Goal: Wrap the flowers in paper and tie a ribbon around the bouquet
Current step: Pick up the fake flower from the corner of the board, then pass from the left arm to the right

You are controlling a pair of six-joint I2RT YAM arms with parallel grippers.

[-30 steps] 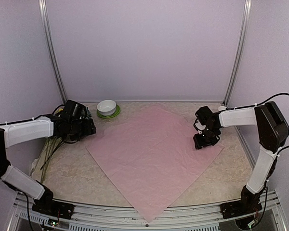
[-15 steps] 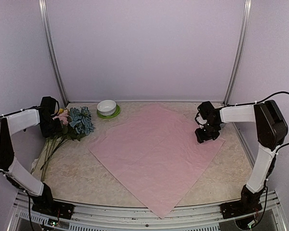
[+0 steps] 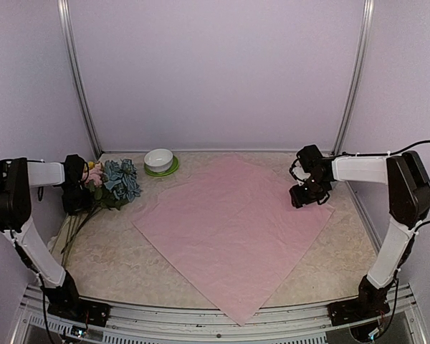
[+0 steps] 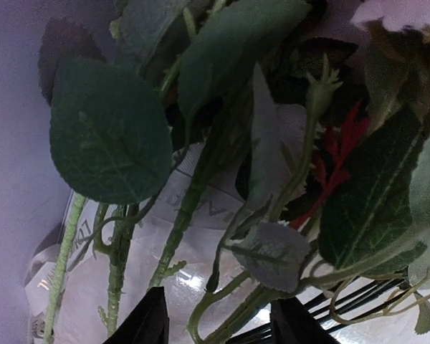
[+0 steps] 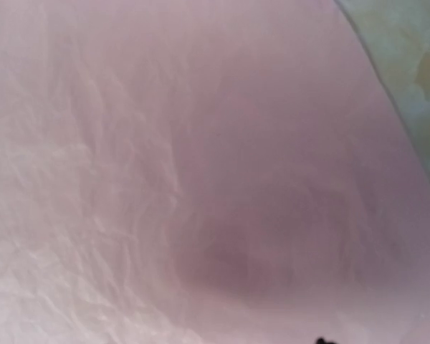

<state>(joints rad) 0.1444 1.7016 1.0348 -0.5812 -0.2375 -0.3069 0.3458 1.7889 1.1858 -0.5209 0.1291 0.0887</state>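
Lilac paper [image 3: 229,229] lies flat mid surface [image 3: 111,261]. Flowers [image 3: 116,183] lie at the left edge. Left pincer [image 4: 218,326] is half apart around the stems, grip unclear. Right pincer [image 3: 306,195] is over the paper's right corner, can't tell its opening.

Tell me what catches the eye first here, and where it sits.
The big pinkish-lilac paper lies spread flat across the middle of the table, the right gripper at its right corner. The flowers lie at the left edge, blue head vivid, the left gripper among their stems. A white bowl stands back left.
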